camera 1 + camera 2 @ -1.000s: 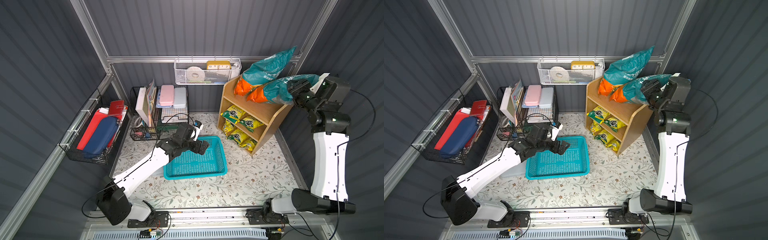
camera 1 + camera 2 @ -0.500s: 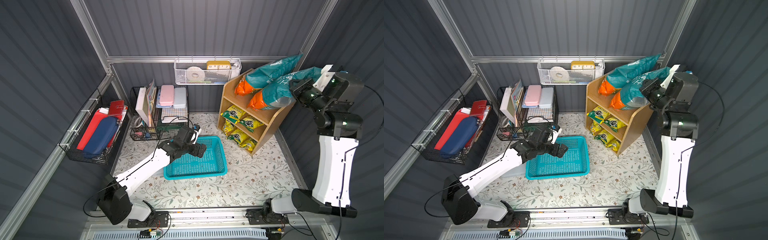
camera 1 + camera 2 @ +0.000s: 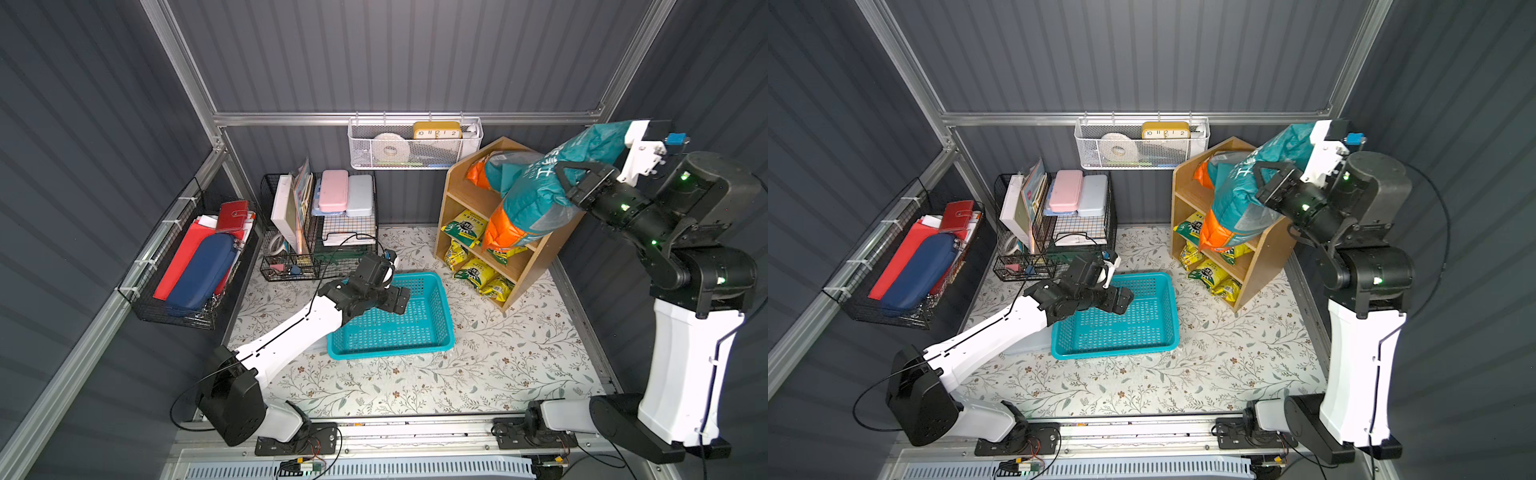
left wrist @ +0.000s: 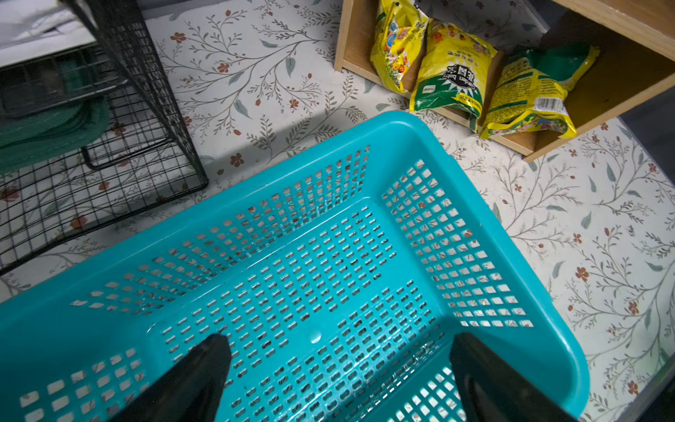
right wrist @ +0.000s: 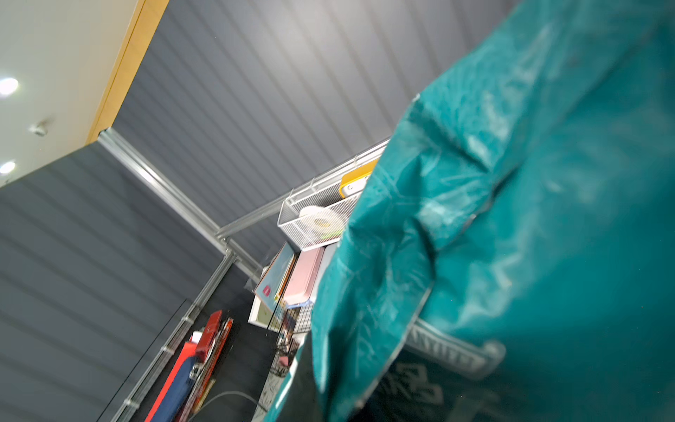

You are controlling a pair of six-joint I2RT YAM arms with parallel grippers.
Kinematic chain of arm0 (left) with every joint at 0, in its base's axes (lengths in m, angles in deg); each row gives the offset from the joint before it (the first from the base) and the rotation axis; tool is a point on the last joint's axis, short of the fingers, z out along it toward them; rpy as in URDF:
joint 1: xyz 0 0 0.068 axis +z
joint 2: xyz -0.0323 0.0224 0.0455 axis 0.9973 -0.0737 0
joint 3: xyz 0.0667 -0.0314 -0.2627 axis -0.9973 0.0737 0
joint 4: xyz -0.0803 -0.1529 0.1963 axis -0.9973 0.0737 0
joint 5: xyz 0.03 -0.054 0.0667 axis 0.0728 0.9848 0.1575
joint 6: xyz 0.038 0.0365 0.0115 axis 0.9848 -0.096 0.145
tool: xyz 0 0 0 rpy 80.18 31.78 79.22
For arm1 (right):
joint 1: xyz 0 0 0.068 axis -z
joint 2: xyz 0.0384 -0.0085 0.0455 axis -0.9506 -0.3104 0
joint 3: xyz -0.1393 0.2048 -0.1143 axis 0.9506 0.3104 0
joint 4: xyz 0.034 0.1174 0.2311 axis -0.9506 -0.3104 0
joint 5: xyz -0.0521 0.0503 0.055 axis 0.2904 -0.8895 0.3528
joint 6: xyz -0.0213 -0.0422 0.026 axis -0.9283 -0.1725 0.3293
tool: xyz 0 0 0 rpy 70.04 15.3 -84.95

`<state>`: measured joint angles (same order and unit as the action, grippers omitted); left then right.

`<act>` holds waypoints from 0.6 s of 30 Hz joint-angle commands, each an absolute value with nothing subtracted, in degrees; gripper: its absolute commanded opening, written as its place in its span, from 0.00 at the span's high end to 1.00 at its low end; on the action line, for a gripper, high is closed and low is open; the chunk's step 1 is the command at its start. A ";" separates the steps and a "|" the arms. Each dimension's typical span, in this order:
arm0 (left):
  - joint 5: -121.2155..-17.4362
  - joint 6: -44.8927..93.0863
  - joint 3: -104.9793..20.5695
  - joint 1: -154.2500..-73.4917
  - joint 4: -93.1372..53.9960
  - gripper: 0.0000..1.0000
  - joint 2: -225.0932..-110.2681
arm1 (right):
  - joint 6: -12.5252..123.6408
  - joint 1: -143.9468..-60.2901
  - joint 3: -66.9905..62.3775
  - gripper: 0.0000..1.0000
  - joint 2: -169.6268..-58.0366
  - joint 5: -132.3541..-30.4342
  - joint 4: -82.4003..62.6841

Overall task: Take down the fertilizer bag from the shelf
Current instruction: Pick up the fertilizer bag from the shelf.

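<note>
The right jaws, upper right in both top views, are clamped on the bag (image 3: 530,195), which hangs tilted in front of the shelf (image 3: 459,189), orange end low. The left jaws stand apart over the basket (image 3: 442,299), centre. The pinch may slip under the weight, or drag the second bag (image 3: 496,166) off.

Basket (image 3: 390,351) on mat (image 3: 498,365), left of shelf (image 3: 457,189)

The fertilizer bag (image 3: 536,197) — teal with an orange end, lettering seemingly white; shelf (image 3: 456,195) light brown; basket (image 3: 390,351) turquoise; mat (image 3: 498,357) floral.
</note>
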<state>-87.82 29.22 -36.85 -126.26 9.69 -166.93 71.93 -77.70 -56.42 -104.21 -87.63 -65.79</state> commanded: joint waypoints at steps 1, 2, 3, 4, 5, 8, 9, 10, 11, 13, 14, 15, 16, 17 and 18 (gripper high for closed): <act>-90.05 25.02 -37.13 -125.25 11.16 0.00 -166.16 | 65.66 -80.63 -60.06 1.00 -103.86 -90.24 -56.38; -89.91 24.51 -37.20 -124.96 11.17 0.01 -166.08 | 65.25 -81.07 -59.74 1.00 -104.04 -90.72 -56.84; -90.06 24.13 -37.18 -124.80 11.27 0.01 -165.96 | 65.12 -81.67 -59.18 1.00 -104.07 -91.38 -56.93; -90.21 23.64 -37.16 -124.69 11.36 0.01 -165.91 | 64.77 -82.24 -58.62 1.00 -104.07 -91.82 -56.91; -90.55 23.10 -37.05 -124.54 11.37 0.01 -165.70 | 64.19 -83.15 -57.98 1.00 -104.07 -92.11 -56.94; -92.18 21.81 -36.53 -124.26 11.71 0.00 -164.87 | 62.52 -85.60 -56.54 1.00 -104.15 -92.51 -56.82; -92.89 21.39 -36.30 -124.11 11.85 0.00 -164.53 | 62.00 -86.25 -55.82 1.00 -104.15 -92.55 -56.68; -93.34 21.20 -36.10 -124.02 11.92 0.00 -164.12 | 61.94 -86.64 -54.92 1.00 -104.16 -92.51 -56.39; -93.95 21.06 -35.94 -123.88 12.01 0.00 -163.61 | 61.80 -87.00 -53.86 1.00 -104.07 -93.04 -55.78; -95.18 20.93 -35.81 -123.69 12.77 0.00 -162.70 | 61.58 -87.74 -52.20 1.00 -104.27 -93.98 -55.03; -95.73 20.92 -35.78 -123.58 13.19 0.01 -162.19 | 61.38 -88.14 -51.67 1.00 -104.56 -94.00 -55.05; -96.16 20.90 -35.59 -123.41 13.56 0.00 -161.72 | 61.06 -88.35 -51.27 1.00 -104.89 -93.33 -55.31; -96.44 20.83 -35.46 -123.26 13.90 0.00 -161.28 | 61.03 -88.35 -51.09 1.00 -105.09 -91.01 -55.89; -96.73 20.75 -35.44 -123.16 14.45 0.00 -160.78 | 60.81 -88.35 -50.91 1.00 -105.21 -86.54 -56.87; -96.93 20.66 -35.28 -123.09 14.79 0.00 -160.35 | 59.86 -88.35 -50.88 1.00 -105.30 -82.01 -57.69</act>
